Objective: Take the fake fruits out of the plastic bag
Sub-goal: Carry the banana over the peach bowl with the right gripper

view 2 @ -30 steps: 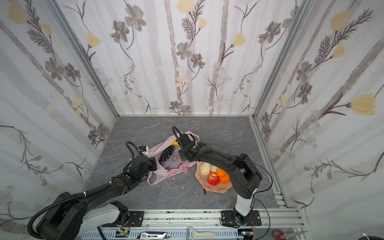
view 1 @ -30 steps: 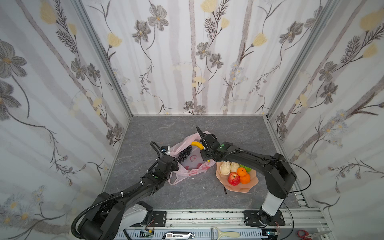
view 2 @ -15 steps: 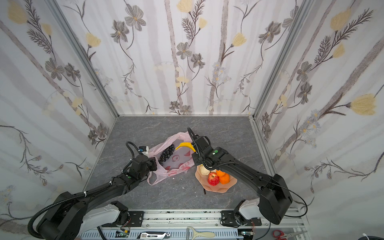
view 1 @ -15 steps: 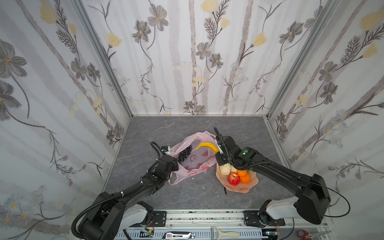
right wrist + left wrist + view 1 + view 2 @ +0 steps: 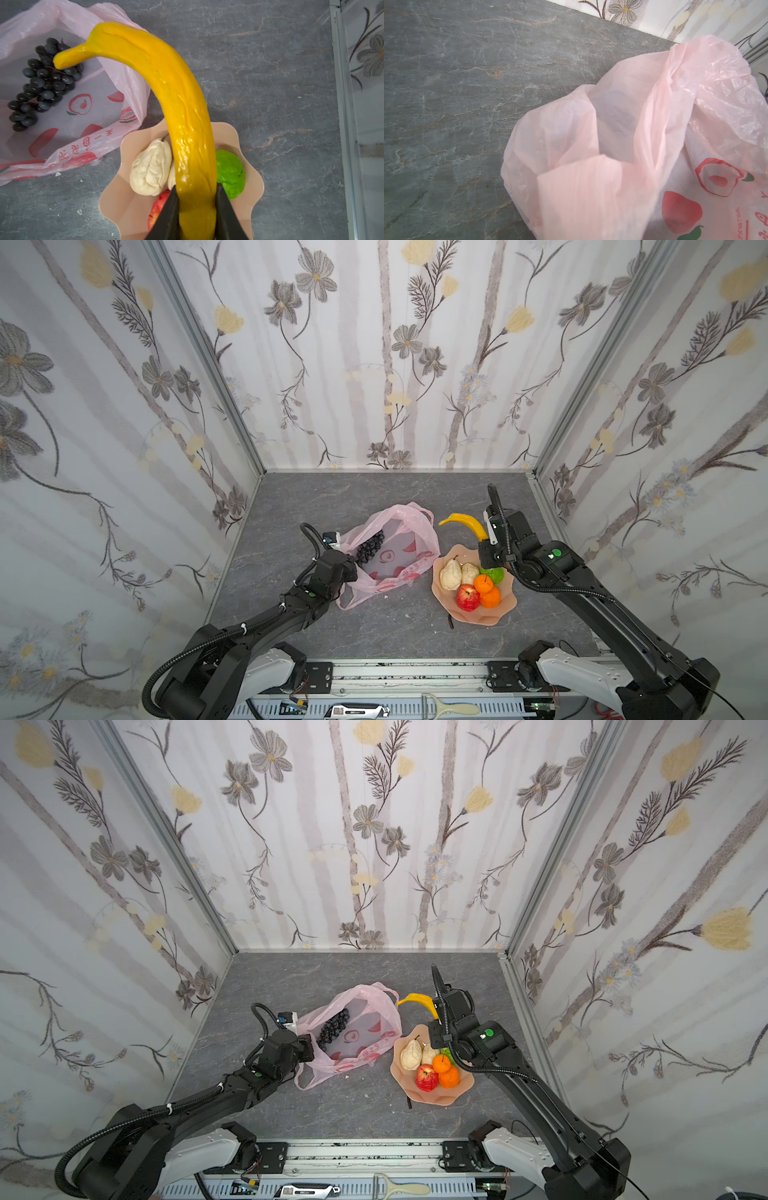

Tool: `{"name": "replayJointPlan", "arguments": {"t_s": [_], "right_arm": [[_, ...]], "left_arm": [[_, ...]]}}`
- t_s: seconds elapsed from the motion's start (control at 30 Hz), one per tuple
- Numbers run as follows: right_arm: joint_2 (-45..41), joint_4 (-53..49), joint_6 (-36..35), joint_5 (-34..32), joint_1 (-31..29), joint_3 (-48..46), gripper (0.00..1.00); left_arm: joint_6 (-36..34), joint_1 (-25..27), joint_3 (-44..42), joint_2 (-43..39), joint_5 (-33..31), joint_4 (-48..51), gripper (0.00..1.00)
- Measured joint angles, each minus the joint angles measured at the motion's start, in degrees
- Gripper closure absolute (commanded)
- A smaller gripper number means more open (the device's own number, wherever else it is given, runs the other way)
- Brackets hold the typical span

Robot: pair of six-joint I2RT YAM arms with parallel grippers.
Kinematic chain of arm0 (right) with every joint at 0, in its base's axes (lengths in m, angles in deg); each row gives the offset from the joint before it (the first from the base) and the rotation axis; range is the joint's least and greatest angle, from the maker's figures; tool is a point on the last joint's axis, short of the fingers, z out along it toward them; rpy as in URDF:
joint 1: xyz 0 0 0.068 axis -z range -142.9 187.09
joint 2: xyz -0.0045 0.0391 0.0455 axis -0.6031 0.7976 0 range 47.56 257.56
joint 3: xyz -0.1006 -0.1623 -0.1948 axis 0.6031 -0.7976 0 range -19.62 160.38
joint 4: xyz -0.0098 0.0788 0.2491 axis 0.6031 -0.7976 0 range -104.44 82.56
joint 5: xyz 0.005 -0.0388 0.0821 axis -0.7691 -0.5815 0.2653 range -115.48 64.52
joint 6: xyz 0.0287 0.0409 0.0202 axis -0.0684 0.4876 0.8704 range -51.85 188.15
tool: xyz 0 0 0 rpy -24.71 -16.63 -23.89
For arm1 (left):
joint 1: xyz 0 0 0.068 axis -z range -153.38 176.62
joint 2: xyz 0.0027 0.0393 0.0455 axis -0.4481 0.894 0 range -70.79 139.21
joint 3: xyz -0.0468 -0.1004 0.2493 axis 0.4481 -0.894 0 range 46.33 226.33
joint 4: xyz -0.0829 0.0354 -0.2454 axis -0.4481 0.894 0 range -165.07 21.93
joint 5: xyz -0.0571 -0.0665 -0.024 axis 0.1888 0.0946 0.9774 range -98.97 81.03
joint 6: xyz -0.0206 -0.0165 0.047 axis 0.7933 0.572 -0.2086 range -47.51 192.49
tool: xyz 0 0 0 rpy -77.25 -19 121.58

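In both top views the plastic bag (image 5: pixel 399 560) (image 5: pixel 365 1040) lies in the middle of the grey table (image 5: pixel 332 497), thin, pale pink and crinkled, with red printed marks. Its mouth is open and the dark grape bunch (image 5: pixel 370 546) (image 5: pixel 333 1028) lies inside, at the left. The left gripper (image 5: pixel 352 567) (image 5: pixel 306 1048) is at the near left edge of the bag. Its fingers are hidden under the wrist, but it is clenched on the film, which rises to it.

Right of the bag stands a peach-pink dish (image 5: pixel 492 616) with two beige pears (image 5: pixel 451 574), a green fruit (image 5: pixel 495 575), two oranges (image 5: pixel 484 584) and a red apple (image 5: pixel 467 598). The right gripper (image 5: pixel 484 537) (image 5: pixel 434 1016) grasps the yellow banana (image 5: pixel 463 521) (image 5: pixel 415 999) above the far edge of the dish. The arm covers part of the green fruit.

In the left wrist view only folds of the plastic bag (image 5: pixel 612 145), the table (image 5: pixel 467 83) and part of the flowered wall show. The gripper is not in this picture.

In the right wrist view the two black fingers of the right gripper (image 5: pixel 196 190) press the thick end of the banana (image 5: pixel 176 104), which is glossy and wrinkled. Its thin end comes in front of the grape bunch (image 5: pixel 39 87) in the bag (image 5: pixel 93 122). Under the banana, one pear (image 5: pixel 151 168) shows whole. The second pear is almost hidden, and the apple (image 5: pixel 158 207) and the dish (image 5: pixel 249 197) are partly covered.
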Motion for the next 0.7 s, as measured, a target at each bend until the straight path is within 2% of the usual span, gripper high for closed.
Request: {"name": "replayJointPlan", "arguments": {"t_s": [0.37, 0.57, 0.7], "right_arm": [[3.9, -7.4, 0.5, -0.3, 2.2, 5.4, 0.82], [8.7, -8.8, -5.1, -2.4, 2.1, 11.5, 0.81], [9.2, -8.3, -10.3, -2.6, 2.1, 12.2, 0.81]], "left_arm": [[0.0, 0.0, -0.3, -1.2, 0.4, 0.0, 0.98], [0.0, 0.0, -0.3, -1.4, 0.5, 0.0, 0.98], [-0.1, 0.0, -0.4, -1.4, 0.5, 0.0, 0.98]]}}
